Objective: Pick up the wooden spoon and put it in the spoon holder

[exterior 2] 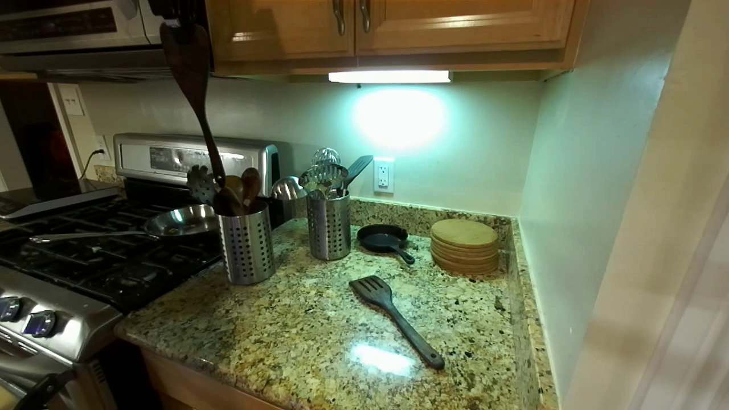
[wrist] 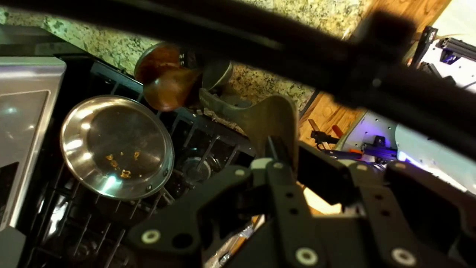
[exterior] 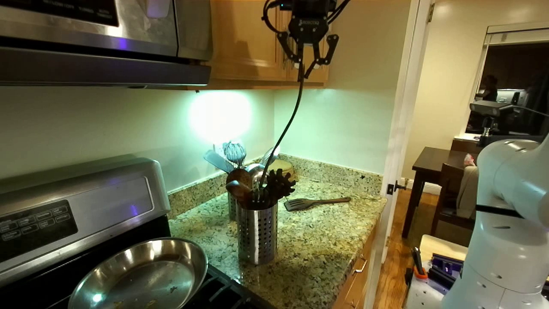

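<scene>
The long, slender, dark brown wooden spoon (exterior 2: 192,68) is held in the air by the black two-fingered gripper (exterior: 303,76), whose fingers are clamped on its broad flat head. The head is kept uppermost; in an exterior view the thin handle (exterior: 296,109) is directed to about seven o'clock. Its lower end is seen among the utensils (exterior: 281,184) that stick out of the upright, cylindrical, brushed-steel spoon holder (exterior: 257,240); whether it stands inside cannot be told. From this holder, in the same view, a slotted brown wooden spatula (exterior: 319,201) is laid at two o'clock on the speckled granite counter (exterior: 309,244), and a round steel frying pan (exterior: 141,277) is placed at eight o'clock on the black stove top (exterior: 225,288).
</scene>
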